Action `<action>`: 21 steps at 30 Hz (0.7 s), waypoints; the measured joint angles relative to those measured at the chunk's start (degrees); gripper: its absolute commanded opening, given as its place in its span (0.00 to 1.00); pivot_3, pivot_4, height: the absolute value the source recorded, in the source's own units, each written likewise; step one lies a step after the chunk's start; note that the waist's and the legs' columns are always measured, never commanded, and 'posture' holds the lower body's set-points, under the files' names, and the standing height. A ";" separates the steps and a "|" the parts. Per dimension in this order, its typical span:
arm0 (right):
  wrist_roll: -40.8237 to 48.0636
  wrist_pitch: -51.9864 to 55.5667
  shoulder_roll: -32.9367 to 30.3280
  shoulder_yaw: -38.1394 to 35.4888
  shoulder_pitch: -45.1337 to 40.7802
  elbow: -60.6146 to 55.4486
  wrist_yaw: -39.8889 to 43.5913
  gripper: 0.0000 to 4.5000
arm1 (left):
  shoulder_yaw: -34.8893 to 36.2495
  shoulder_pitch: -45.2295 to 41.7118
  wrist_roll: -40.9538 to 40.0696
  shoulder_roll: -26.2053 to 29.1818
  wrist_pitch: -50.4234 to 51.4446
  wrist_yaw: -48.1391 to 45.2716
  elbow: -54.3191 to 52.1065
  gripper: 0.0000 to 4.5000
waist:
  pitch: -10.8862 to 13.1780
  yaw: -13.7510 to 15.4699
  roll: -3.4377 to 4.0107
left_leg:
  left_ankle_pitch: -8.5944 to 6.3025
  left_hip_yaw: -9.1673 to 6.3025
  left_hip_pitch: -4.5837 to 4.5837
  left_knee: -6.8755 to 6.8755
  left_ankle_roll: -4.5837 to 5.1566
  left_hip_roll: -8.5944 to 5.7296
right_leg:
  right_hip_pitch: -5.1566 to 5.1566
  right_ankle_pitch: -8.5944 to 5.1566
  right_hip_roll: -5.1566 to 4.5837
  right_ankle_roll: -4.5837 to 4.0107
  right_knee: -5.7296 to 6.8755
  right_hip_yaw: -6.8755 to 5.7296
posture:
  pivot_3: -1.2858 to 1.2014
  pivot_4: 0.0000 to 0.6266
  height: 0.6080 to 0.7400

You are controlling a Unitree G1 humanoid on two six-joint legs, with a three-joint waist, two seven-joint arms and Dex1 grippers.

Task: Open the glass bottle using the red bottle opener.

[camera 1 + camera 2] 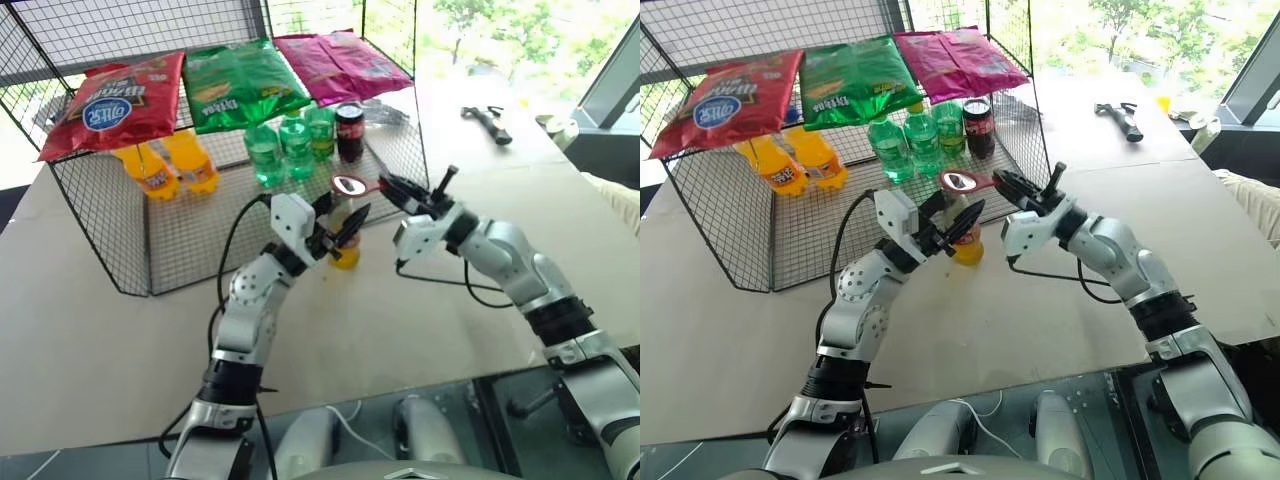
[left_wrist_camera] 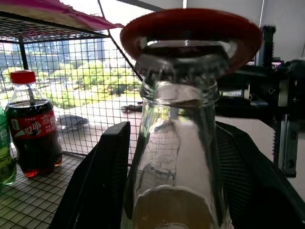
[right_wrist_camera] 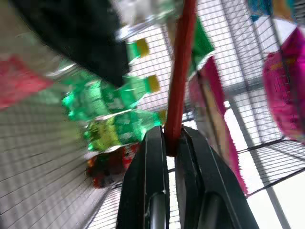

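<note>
The glass bottle (image 1: 346, 250) stands upright on the table, just in front of the wire rack, with yellow drink in its lower part. My left gripper (image 1: 341, 226) is shut on its body, one black finger (image 2: 97, 181) on each side of the glass bottle (image 2: 176, 143). The red bottle opener (image 1: 350, 185) lies with its loop head over the bottle's mouth; its loop head (image 2: 190, 26) rings the rim. My right gripper (image 1: 388, 187) is shut on the opener's straight handle (image 3: 181, 71), reaching in from the right.
A wire rack (image 1: 120, 230) behind the bottle holds orange bottles (image 1: 170, 170), green bottles (image 1: 290, 145) and a cola bottle (image 1: 349, 132), with snack bags (image 1: 240, 80) on top. A black tool (image 1: 490, 122) lies far right on the table (image 1: 400, 330).
</note>
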 measured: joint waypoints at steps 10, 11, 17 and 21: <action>2.52 1.19 -1.36 -3.23 -7.64 -3.31 1.77 0.00 | -0.46 -0.18 -0.09 -0.13 0.03 -0.18 0.05 0.46 | 0.00 0.00 0.01 | 0.00 0.01 -0.01 0.00 0.00 0.00 | -0.02 0.01 -0.02 0.02 -0.01 0.00 | 0.52 0.24 1.00; 3.21 1.58 -1.61 -4.43 -9.25 -3.97 1.76 0.00 | -0.48 -0.16 -0.11 -0.13 0.02 -0.21 0.05 0.46 | 0.00 0.06 0.01 | 0.00 -0.04 -0.01 0.00 0.00 0.01 | -0.01 0.01 0.00 0.01 -0.01 -0.04 | 0.52 0.24 1.00; 11.39 6.62 0.63 -7.49 -3.36 -5.61 4.42 0.00 | -0.46 0.02 -0.31 -0.14 0.71 -0.21 0.03 0.46 | -0.33 0.20 -0.20 | 0.00 -0.10 0.08 -0.02 0.01 0.03 | 0.16 0.00 -0.03 0.00 -0.09 -0.10 | 0.52 0.24 1.00; 28.98 25.37 8.11 -7.59 8.46 -6.87 12.92 0.00 | 0.05 -0.12 -1.30 0.02 1.63 -0.19 -0.08 0.46 | -0.23 0.07 -0.04 | 0.00 -0.09 0.12 0.00 0.03 0.06 | 0.22 0.01 -0.04 0.01 -0.06 -0.07 | 0.52 0.24 1.00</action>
